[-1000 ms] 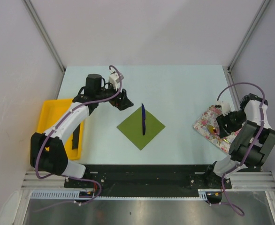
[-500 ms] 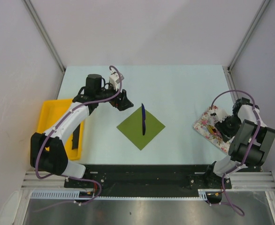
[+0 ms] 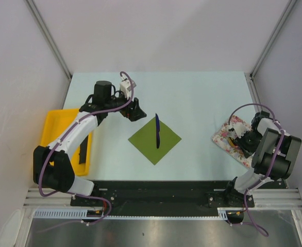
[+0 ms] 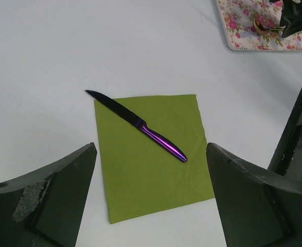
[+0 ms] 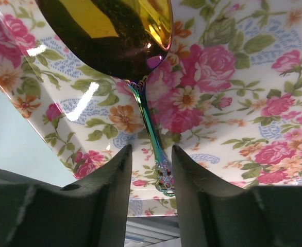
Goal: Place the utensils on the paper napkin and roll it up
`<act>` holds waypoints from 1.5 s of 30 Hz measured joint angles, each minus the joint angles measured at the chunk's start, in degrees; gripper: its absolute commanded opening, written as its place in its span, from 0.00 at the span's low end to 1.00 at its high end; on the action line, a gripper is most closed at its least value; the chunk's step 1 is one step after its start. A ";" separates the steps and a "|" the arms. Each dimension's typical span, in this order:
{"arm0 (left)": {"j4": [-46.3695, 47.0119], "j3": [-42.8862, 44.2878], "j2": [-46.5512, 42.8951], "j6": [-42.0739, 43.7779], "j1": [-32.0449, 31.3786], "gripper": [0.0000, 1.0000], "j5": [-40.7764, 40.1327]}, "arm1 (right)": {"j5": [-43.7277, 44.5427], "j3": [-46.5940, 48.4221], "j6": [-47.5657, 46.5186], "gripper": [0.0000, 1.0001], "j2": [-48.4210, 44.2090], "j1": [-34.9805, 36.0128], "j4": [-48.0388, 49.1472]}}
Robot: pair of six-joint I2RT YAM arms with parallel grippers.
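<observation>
Your right hand [image 5: 152, 154] stood partly open, one finger on each side of the spoon's [image 5: 110, 25] thin handle. As far as the wrist view showed, it had not yet pinched it. That spoon lay on the flowered plate [image 5: 233, 103], well to the right of the napkin [image 3: 146, 141].

The knife [image 4: 140, 126] was already lying across the napkin, with its blade tip poking just past the far corner. Your left hand [image 3: 136, 110] hung beyond the napkin's far-left edge, wide open and holding nothing.

I judged the pickup to be the risky part. The handle was slim and lay flat on a glossy surface, so the fingers could have skated off it or scraped the plate and dragged it. You were also gripping near the handle's end, far from the heavy gold bowl, so the spoon could have swung or twisted once it was lifted. Over the napkin, a low or sideways set-down might have knocked the knife askew or pushed the light paper across the tabletop.
</observation>
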 measured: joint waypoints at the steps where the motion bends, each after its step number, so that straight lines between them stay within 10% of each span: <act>1: 0.00 0.00 -0.02 0.00 0.00 0.93 0.00 | 0.09 -0.04 0.00 0.31 0.00 0.07 0.09; 7: 0.02 -0.15 -0.02 0.39 0.00 0.91 -0.04 | 0.50 -0.52 0.31 0.00 0.00 0.85 -0.22; 24: 4.74 -0.15 -0.15 -9.86 0.85 0.93 -0.70 | -9.81 18.32 14.47 0.00 -4.70 4.26 -7.78; 45: 15.19 -9.03 -5.75 -34.88 4.68 0.89 -10.34 | -14.12 30.32 68.41 0.00 2.91 49.40 9.81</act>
